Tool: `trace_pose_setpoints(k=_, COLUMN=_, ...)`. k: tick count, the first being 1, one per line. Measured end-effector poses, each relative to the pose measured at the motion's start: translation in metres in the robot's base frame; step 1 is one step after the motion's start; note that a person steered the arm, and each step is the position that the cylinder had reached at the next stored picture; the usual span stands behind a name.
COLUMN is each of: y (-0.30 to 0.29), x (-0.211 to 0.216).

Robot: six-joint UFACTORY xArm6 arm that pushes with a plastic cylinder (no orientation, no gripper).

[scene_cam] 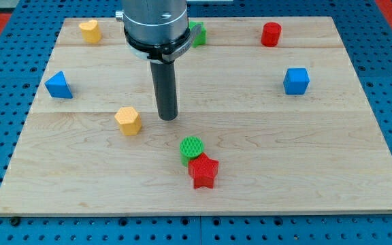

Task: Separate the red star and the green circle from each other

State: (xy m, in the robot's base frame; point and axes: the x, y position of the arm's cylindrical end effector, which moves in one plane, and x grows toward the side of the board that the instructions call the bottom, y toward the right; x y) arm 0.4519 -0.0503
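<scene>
Touching: green circle (pixel 191 148), red star (pixel 203 171); my tip (pixel 167 118) above-left, apart; no jaws; green block (pixel 197 33) half-hidden.

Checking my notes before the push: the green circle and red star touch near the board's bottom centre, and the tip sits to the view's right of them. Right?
Not quite. The green circle and red star do touch near the bottom centre, but the camera view shows my tip above them and slightly to the view's left, beside the yellow block.
</scene>
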Motion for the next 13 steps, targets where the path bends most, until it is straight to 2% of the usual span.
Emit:
trace_pose_setpoints(k=1, y=-0.017, x=0.001)
trace_pose_setpoints(k=3, y=-0.126, x=0.043)
trace_pose_setpoints(k=4, y=-0.099, x=0.086)
trace_pose_setpoints(k=5, y=-0.046, x=0.113)
trace_pose_setpoints(k=6, y=0.020, x=0.114)
trace_pose_setpoints(k=8, y=0.085, x=0.109)
trace_pose_setpoints(k=10, y=0.121, x=0.109)
trace_pose_setpoints(k=11, y=0.122, x=0.109)
trace_pose_setpoints(k=13, y=0.224, x=0.109)
